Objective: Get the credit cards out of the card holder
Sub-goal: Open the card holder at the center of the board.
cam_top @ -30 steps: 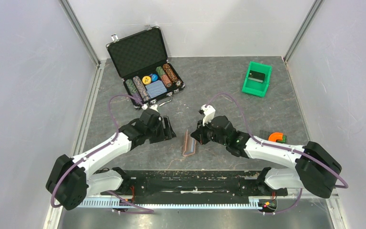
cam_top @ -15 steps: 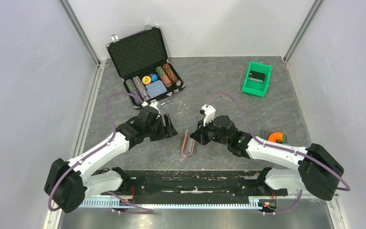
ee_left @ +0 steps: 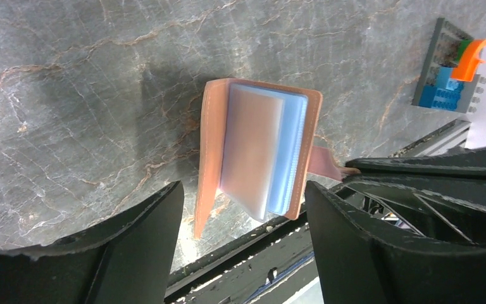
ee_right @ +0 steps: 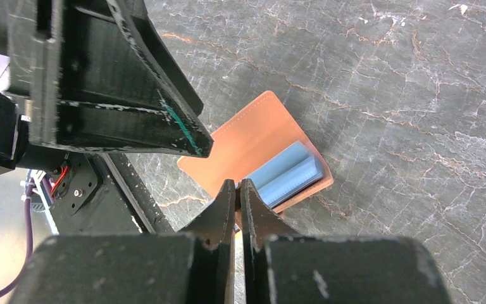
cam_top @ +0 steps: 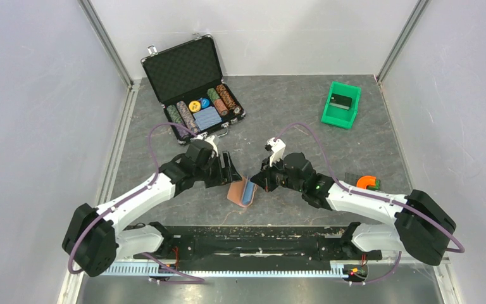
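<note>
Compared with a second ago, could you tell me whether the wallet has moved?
Yes. The wallet has flopped open leftward, away from the green bin, showing its blue lining.

Bright, even light from above — soft shadows on the marbled desk (cam_top: 291, 101). Wrist views stay sharp on the desk — their near black foreground parts blur.

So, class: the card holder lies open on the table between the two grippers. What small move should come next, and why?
Probably lower the left gripper, which is open above the card holder, onto its pale blue sleeves to pinch a card edge. The right gripper is shut, apparently on the strap tab, steadying the holder. No cards are out yet.
</note>
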